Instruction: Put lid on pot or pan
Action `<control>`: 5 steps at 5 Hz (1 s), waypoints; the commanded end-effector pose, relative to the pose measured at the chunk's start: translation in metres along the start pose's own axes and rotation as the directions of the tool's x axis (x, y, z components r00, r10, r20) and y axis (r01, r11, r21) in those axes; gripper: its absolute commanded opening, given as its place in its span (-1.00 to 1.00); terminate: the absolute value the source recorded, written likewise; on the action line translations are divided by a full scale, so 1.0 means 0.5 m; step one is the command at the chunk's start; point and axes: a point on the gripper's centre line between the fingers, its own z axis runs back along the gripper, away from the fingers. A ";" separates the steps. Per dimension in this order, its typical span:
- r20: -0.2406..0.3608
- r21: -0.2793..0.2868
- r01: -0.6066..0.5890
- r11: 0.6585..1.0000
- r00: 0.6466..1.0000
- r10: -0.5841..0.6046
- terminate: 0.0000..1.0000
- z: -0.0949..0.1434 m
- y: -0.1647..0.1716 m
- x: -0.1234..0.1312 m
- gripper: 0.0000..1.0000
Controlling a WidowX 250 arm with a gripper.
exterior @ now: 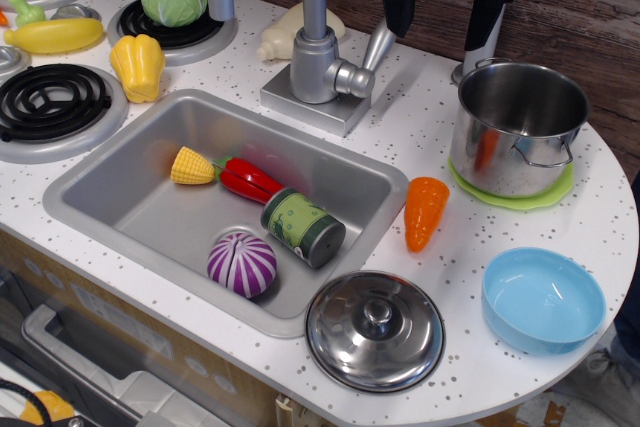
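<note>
Nearest the camera, the lid (375,330) lay at the table's (450,137) lower edge, far from the pot (520,127); the gripper (448,22), spread empty above, risked slipping off its small knob.

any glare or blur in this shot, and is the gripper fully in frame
In observation.image: sharp overall; bright highlights on the lid and the pot, whose wall mirrors something orange; soft shadows under the faucet; the gripper hangs at the top edge, its upper part cut off, jaws apart.
</note>
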 end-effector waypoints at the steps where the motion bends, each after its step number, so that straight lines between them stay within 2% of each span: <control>1: 0.000 0.000 0.000 1.000 1.000 0.000 -1.00 0.000 0.000 0.000 1.00; 2: -0.004 0.022 -0.021 1.000 1.000 0.021 -1.00 0.025 -0.028 -0.066 1.00; 3: -0.003 -0.030 -0.049 0.998 0.999 0.049 -1.00 0.006 -0.042 -0.142 1.00; 5: 0.017 -0.019 0.004 1.000 1.000 -0.003 -1.00 -0.041 -0.064 -0.240 1.00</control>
